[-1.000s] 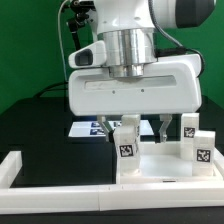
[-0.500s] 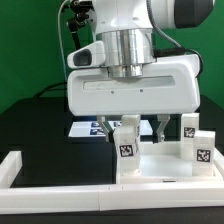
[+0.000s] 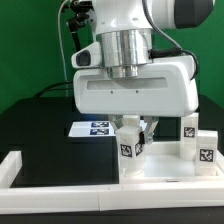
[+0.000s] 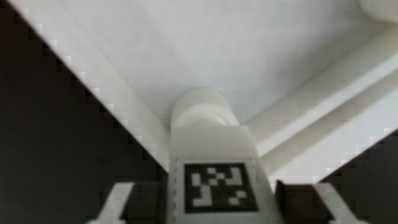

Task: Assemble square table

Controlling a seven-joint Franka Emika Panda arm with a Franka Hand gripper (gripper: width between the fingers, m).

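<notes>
Tagged white table leg [image 3: 128,143], standing upright on a corner of the square tabletop [image 3: 165,163]; the gripper [image 3: 131,128] holds still above it, fingers clamped on the leg's sides. Two further tagged legs [image 3: 200,150] stand on the tabletop, on its far side from the gripped leg. The marker board [image 3: 95,129] lies behind the tabletop. A white barrier strip [image 3: 22,168] borders the black table in front.

A: Free room? Bare black table [image 3: 35,125] on the exterior view's left, up to the white barrier strip [image 3: 20,165].

B: Obstacles: two tagged legs [image 3: 195,140] standing close together on the exterior view's right; tabletop [image 3: 160,165] rim below; marker board [image 3: 90,129] lies flat behind.
</notes>
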